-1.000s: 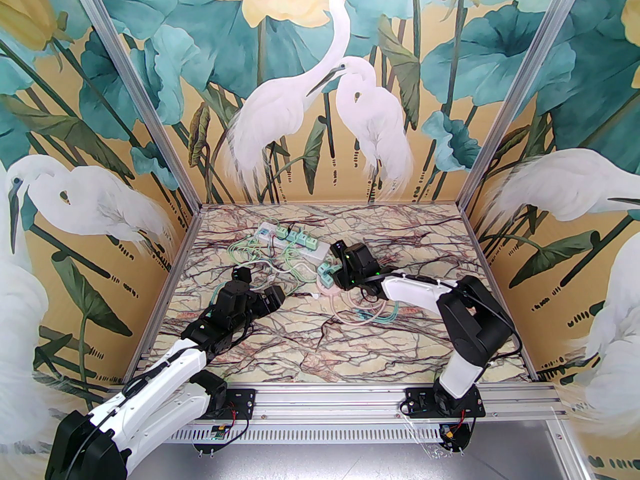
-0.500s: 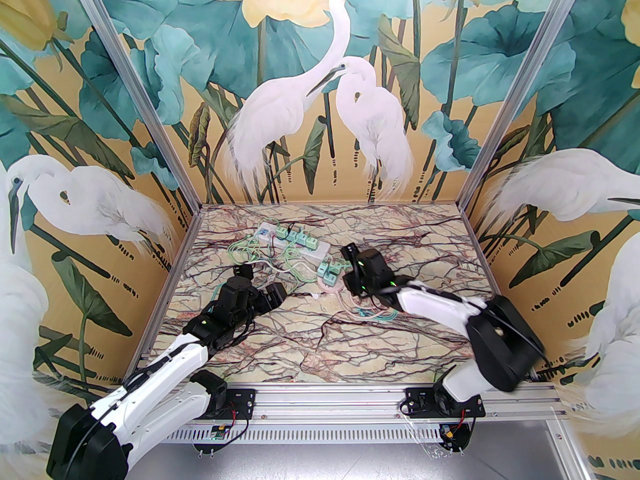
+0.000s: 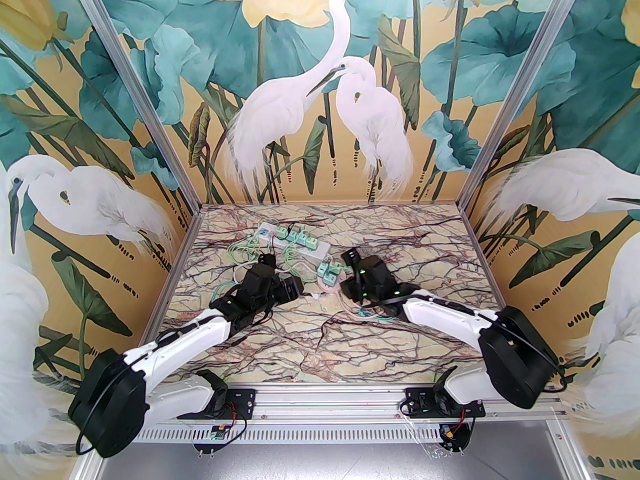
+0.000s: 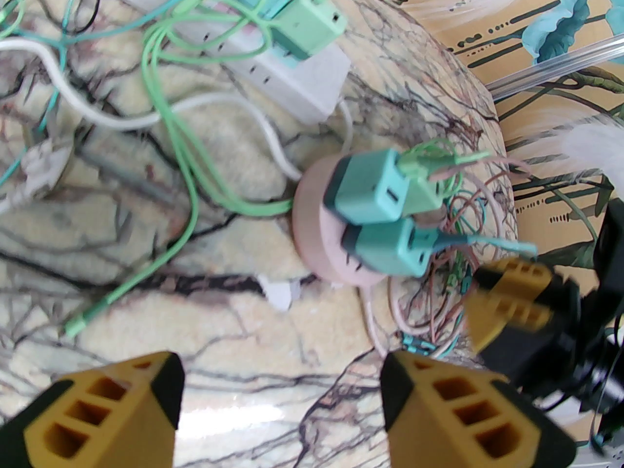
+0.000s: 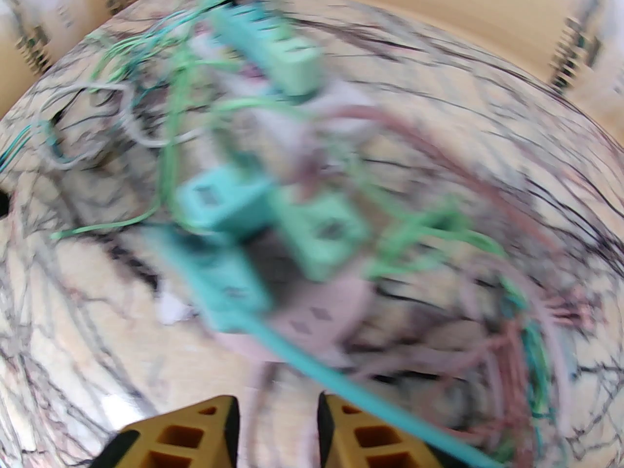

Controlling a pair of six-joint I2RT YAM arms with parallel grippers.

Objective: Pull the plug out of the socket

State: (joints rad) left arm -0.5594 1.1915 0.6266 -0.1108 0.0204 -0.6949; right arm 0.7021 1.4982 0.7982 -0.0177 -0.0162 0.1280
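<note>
A round pink socket [image 4: 314, 242] [image 3: 328, 288] lies mid-table with three plugs in it: a teal plug [image 4: 370, 193], a light green plug [image 5: 321, 232] and a second teal plug [image 4: 390, 249] with a teal cable. My left gripper [image 4: 278, 407] [image 3: 295, 288] hovers open just left of the socket, nothing between its yellow fingers [image 4: 107, 407]. My right gripper [image 5: 278, 437] [image 3: 344, 268] sits close on the socket's right side. Its fingers [image 4: 512, 295] are parted by a narrow gap and hold nothing. The right wrist view is blurred.
A white power strip [image 3: 295, 242] [image 4: 292, 81] with several green plugs lies behind the socket. Loose green, white and pink cables [image 4: 170, 129] sprawl around both and coil on the table [image 3: 320, 348] right of the socket. Walls enclose three sides.
My left arm has reached forward and right, close to the round socket. The right arm's elbow has swung back and down, and its fingers have parted slightly.
</note>
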